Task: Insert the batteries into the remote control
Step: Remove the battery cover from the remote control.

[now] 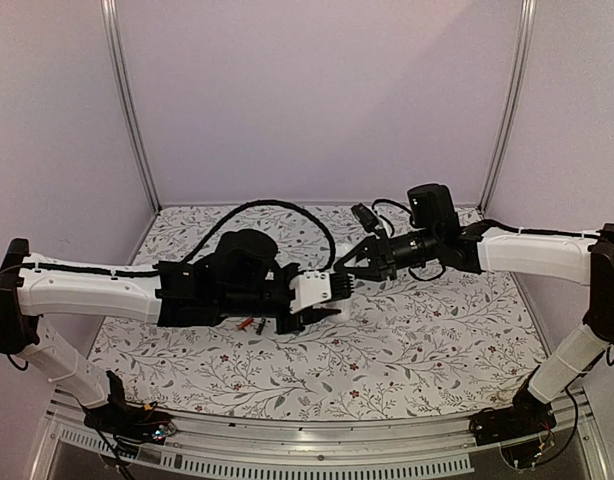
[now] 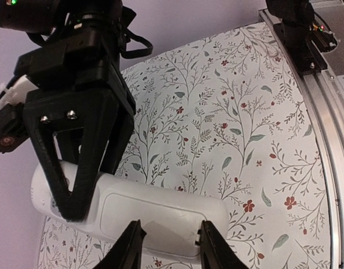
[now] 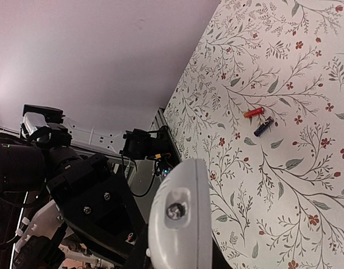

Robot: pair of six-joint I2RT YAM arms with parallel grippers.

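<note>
White remote control (image 2: 161,216): held off the floral surface (image 1: 437,340), its plain back facing the left wrist camera.
Left hand (image 2: 171,230): part open at the remote control, not yet closed on it.
Right hand (image 1: 339,270): gripping the remote control's end.
Batteries: red battery (image 3: 253,112) and black battery (image 3: 263,126) lie just beside each other on the surface, below the remote control, towards the left arm.

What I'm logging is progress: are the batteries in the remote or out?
Out: the red battery and black battery lie on the table, apart from the remote.
</note>
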